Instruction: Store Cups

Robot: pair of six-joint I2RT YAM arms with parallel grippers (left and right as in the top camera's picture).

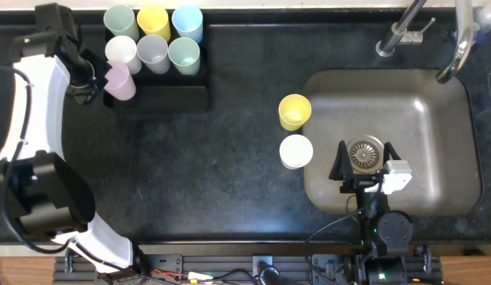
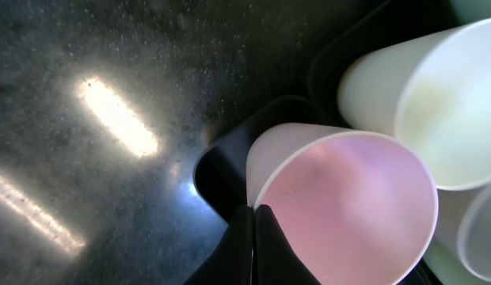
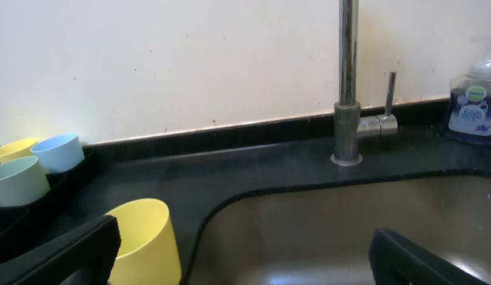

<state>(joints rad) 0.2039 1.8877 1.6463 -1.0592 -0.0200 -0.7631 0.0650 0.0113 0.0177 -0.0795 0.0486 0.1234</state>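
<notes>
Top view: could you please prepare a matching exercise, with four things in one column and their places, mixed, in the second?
1 pink cup
2 light blue cup
3 right gripper
4 faucet

A over the sink basin
B on the worktop behind the sink
C in the black tray, back row
D held by the left gripper at the tray's left end

Pairs: 1-D, 2-C, 3-A, 4-B

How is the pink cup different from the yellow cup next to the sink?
The pink cup is pinched at its rim by the left gripper; the yellow cup stands free on the counter. The pink cup is at the edge of the black tray; the yellow cup sits beside the sink, near a white cup. Both look empty.
</notes>
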